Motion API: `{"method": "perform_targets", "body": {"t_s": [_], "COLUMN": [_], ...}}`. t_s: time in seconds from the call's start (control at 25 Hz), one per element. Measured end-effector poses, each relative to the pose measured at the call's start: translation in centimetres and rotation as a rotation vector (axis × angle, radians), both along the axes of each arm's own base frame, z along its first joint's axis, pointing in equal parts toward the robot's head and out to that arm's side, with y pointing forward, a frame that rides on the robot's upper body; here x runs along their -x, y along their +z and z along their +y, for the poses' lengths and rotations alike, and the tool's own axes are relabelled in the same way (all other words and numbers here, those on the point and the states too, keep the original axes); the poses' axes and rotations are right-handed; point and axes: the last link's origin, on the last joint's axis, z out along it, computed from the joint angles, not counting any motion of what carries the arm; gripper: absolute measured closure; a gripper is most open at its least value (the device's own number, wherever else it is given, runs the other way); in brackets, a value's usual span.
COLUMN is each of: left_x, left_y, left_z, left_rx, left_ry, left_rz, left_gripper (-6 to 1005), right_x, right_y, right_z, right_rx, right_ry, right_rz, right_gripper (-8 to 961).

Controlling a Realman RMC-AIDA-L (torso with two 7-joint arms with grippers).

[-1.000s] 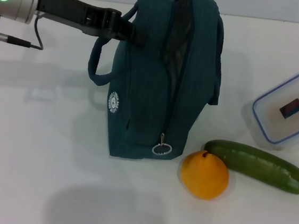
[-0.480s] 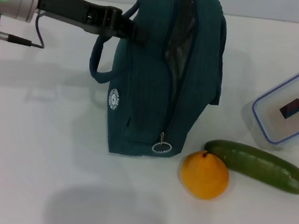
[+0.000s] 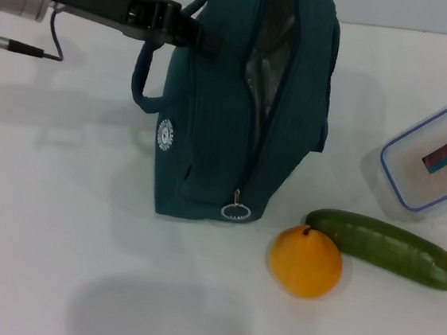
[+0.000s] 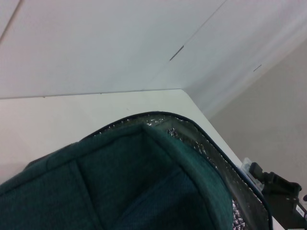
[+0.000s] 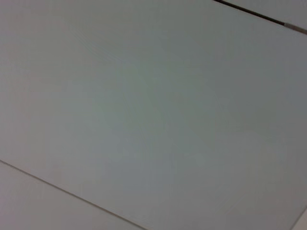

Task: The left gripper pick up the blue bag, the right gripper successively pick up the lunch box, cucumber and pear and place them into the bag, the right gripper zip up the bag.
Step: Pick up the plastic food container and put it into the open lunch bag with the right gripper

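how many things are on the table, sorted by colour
Teal: 1, the bag, held at its handle by the left pincer
Green: 1, the cucumber
Orange-yellow: 1, the pear
Clear with a blue rim: 1, the lunch box
Total: 4

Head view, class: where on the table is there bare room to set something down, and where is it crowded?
Bare: the wide stretch left of the blue bag, below the left claw, and the front strip before the pear. Crowded: right of the bag, where pear, cucumber and lunch box cluster.
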Motion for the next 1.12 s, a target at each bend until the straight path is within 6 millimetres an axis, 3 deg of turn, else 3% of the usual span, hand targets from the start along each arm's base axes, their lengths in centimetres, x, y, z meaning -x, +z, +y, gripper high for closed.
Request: {"method": "perform_targets", "body": {"t_s": [0.84, 1.12], "left_x": [-0.6, -1.3], "left_y": [0.5, 0.1], "left_z": [-0.2, -0.2], "left_rx": [0.047, 0.068], "left_ry": [-0.032, -0.055], "left_rz": [0.03, 0.04], "left_gripper": [948, 949], "right_x": [0.8, 1.7], "right_y": [0.1, 1.2], "right_z": [0.2, 0.3], "right_rx": [-0.008, -0.06], "right_ry": [0.042, 0.102], "right_rz": [0.017, 0.044], "right_gripper": [843, 841]}}
